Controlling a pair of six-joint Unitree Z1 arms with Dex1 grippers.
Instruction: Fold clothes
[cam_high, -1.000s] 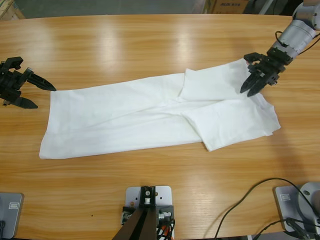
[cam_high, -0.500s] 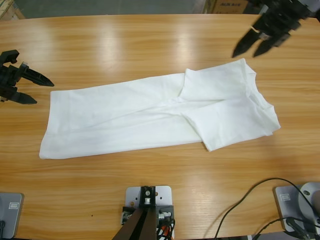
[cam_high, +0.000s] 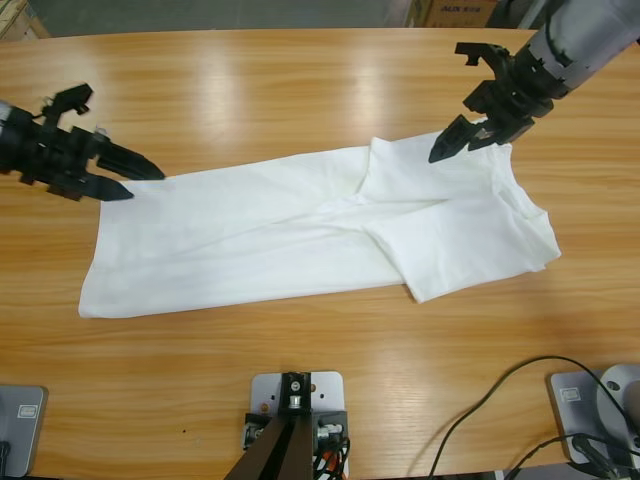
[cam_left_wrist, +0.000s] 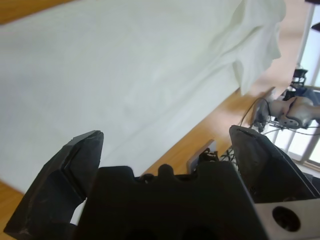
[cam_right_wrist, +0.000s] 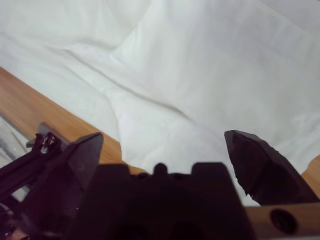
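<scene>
A white T-shirt (cam_high: 260, 235), folded into a long band, lies flat across the wooden table (cam_high: 300, 80), with a sleeve flap turned over near its right end. My left gripper (cam_high: 148, 184) is open at the band's upper left corner, its tips at the cloth edge. In the left wrist view the left gripper (cam_left_wrist: 165, 135) has its jaws spread wide, with the shirt (cam_left_wrist: 125, 65) filling the view ahead. My right gripper (cam_high: 452, 152) is open over the shirt's upper right edge. The right wrist view shows the right gripper (cam_right_wrist: 164, 139) above creased white cloth (cam_right_wrist: 210, 65), holding nothing.
Bare tabletop runs behind and in front of the shirt. Black cables (cam_high: 500, 400) trail over the front right corner. A cardboard box (cam_high: 450, 12) sits beyond the far edge. An arm base with cables (cam_left_wrist: 290, 107) shows in the left wrist view.
The left gripper has moved right, from the table's left edge to the shirt's corner. The right gripper rose off the shirt toward the far right corner, then came back down over its upper right edge.
</scene>
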